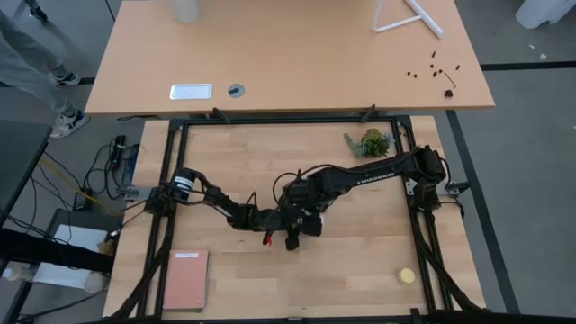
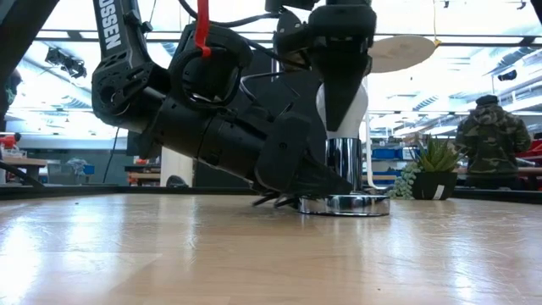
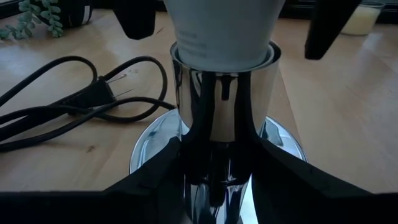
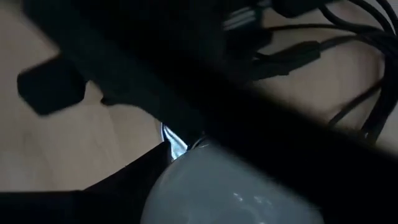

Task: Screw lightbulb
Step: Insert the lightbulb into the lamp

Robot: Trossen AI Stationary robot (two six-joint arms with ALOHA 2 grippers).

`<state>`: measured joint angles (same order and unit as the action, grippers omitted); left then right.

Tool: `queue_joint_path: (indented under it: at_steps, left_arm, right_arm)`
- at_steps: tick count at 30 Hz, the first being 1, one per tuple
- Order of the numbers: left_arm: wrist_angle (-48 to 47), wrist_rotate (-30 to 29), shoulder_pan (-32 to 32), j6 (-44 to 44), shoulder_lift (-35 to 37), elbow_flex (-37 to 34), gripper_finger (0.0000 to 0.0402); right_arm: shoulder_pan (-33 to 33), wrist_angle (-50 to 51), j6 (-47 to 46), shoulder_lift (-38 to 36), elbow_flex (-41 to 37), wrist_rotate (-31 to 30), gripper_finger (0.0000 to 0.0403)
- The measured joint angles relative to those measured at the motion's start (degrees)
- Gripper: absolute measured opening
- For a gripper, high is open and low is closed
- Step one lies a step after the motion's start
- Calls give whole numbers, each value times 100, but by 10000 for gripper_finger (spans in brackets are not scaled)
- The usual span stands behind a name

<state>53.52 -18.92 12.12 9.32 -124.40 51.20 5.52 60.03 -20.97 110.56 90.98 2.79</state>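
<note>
Bulb (image 3: 222, 31) seated in socket (image 3: 224, 118): we judge turning remains. Left gripper (image 3: 217, 180) clamps socket; right gripper (image 2: 343, 93) is open around bulb from above.

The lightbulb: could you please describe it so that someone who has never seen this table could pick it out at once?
Look to the middle of the light wooden table, where the two dark arms meet over a shiny chrome socket stand with a round base. The small white pear-shaped lightbulb sits upright in that stand's top. It is matt white, unlike the mirror-bright stand and the black cord beside it.
</note>
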Motion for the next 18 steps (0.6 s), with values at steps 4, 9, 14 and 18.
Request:
queue_joint_path:
  at_steps: [4, 9, 14, 18]
  left_arm:
    - [-1, 0, 0, -5, 0, 0, 195]
    - [-1, 2, 0, -7, 0, 0, 195]
    - [-1, 4, 0, -4, 0, 0, 195]
    - [-3, -1, 2, -12, 0, 0, 195]
  right_arm:
    - [-9, -19, -985, 0, -2, -16, 274]
    - [-68, -39, -1869, 0, -2, 63, 272]
    - [-119, -7, -2262, 0, -1, 122, 271]
    - [-120, -160, -1975, -6, 0, 114, 284]
